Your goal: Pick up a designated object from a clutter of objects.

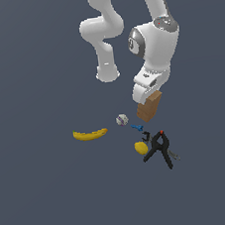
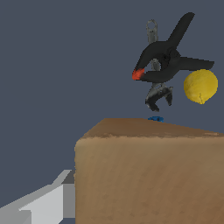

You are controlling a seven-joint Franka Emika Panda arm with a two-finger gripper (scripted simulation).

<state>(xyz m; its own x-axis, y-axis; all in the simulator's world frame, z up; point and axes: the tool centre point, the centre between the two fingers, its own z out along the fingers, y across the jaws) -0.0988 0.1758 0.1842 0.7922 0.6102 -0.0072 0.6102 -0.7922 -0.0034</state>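
The brown box [image 1: 150, 107] is the largest item of the clutter. It sits tilted right under my white hand, and my gripper [image 1: 146, 98] is down over its top end. In the wrist view the box [image 2: 148, 175] fills the near part of the picture, and one grey-white finger [image 2: 52, 197] lies against its side. The other finger is out of view. The jaws look shut on the box. I cannot tell whether the box is off the ground.
A yellow banana [image 1: 90, 134] lies on the exterior view's left. A grey-white ball [image 1: 122, 119] and a tiny blue piece [image 1: 137, 127] are beside the box. A yellow lump [image 1: 140, 147] and a black clamp [image 1: 160, 148] lie nearer; both show in the wrist view [image 2: 200, 85] [image 2: 168, 59].
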